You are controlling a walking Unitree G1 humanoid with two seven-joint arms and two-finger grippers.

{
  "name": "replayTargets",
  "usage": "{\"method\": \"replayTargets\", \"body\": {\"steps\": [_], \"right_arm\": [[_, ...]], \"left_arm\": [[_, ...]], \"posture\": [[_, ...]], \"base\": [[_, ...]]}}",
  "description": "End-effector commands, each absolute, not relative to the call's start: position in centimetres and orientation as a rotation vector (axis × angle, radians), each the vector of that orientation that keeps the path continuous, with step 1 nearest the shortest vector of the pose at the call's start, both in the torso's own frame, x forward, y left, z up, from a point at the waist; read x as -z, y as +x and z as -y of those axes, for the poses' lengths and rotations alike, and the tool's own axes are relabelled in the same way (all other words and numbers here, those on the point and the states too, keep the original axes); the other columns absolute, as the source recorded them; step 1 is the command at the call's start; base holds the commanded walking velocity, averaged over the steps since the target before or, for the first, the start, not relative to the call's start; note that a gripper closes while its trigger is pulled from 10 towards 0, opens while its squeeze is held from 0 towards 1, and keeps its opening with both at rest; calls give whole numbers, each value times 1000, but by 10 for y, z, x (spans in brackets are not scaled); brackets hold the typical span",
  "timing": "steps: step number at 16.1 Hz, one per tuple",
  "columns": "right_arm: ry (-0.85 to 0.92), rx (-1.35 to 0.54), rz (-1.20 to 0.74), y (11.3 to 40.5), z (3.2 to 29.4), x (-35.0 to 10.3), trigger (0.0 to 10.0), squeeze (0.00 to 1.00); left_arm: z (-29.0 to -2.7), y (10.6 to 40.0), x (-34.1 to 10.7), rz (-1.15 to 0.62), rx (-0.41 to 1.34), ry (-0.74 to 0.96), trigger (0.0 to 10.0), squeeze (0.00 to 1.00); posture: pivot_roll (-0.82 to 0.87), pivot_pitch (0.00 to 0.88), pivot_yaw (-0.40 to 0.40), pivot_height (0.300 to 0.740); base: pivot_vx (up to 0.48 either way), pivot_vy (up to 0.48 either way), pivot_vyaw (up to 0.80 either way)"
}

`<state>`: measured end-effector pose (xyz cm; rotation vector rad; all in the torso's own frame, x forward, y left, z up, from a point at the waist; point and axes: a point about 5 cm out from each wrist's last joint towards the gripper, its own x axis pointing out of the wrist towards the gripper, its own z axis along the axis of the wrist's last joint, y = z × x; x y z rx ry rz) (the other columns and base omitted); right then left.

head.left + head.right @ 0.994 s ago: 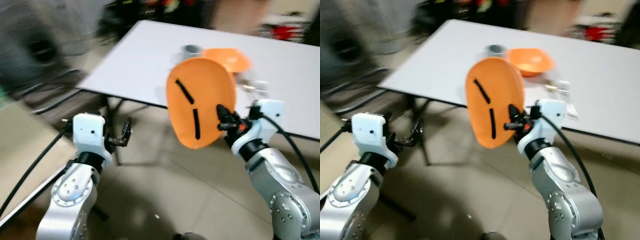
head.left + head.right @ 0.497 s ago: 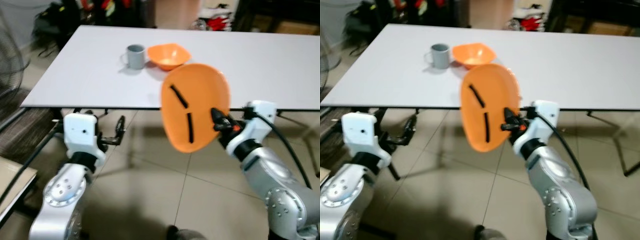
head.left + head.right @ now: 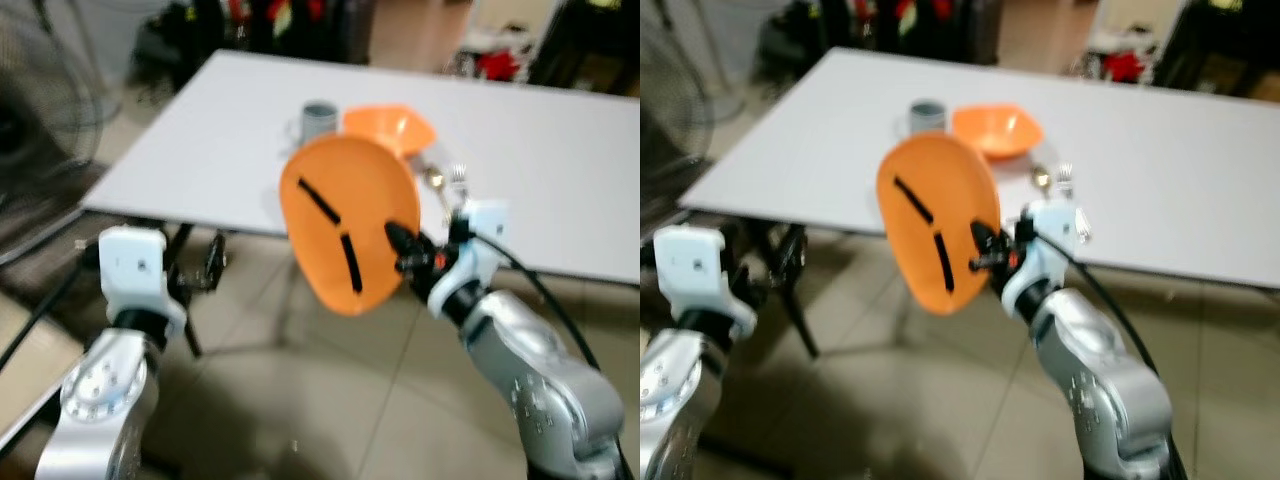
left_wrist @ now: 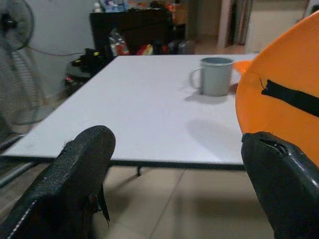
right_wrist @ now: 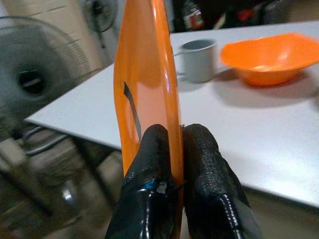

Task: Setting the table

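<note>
Over on the left, the left gripper (image 4: 174, 199) is held out at waist height short of the worktop (image 3: 200, 140), its jaws spread wide with nothing between them; the worktop's edge runs straight across beyond the gap. That arm is bent at the elbow, forearm raised, simply waiting.

Moving across, the orange plate (image 3: 345, 235) is up in the air, stood nearly on edge, its face with two dark streaks turned toward the left arm. It looks like thin, stiff plastic, light enough for a rim pinch to carry, smooth and probably a bit slippery, so I'd judge it could swivel in the grip if the wrist jerks. No real worry about breakage. The rim is the sensible place to hold it, and that is exactly where it is held.

The right gripper (image 5: 174, 149) has its jaws pressed together on that rim, one finger on each face, at the plate's lower near edge. The right forearm angles up and inward from the elbow, wrist cocked so the plate stands tall ahead of the jaws.

Beyond the plate, on the worktop, sit a grey mug (image 3: 319, 120) and an orange bowl (image 3: 392, 128) just beside it, with some cutlery (image 3: 445, 182) nearer the right gripper.
</note>
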<state>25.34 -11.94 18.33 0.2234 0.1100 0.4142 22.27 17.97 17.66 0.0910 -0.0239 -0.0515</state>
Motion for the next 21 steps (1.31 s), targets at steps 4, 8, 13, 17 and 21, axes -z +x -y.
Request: {"method": "replayTargets", "body": {"steps": [4, 8, 13, 17, 21], "right_arm": [[318, -416, -132, 252, 126, -181, 10000, 0], [388, -453, -158, 250, 122, -177, 10000, 0], [645, -599, -297, 241, 112, -160, 10000, 0], [798, -699, -368, 250, 103, -158, 10000, 0], [857, -704, -470, 262, 97, -145, 10000, 0]], "left_arm": [[-179, 218, -175, 18, 57, 85, 10000, 0], [-180, 216, -174, 12, 58, 90, 10000, 0], [-184, 214, -176, 8, 60, 103, 10000, 0], [-199, 211, -177, -6, 9, 138, 10000, 0], [-200, 208, -176, -22, 21, 156, 10000, 0]], "posture": [[-22, 54, -45, 740], [-11, 57, -41, 740], [14, 47, -29, 740], [50, 34, -37, 740], [73, 33, -40, 740]], "base": [[344, 0, 0], [341, 0, -758], [324, 0, 0], [71, 0, 0], [0, 0, 0]]}}
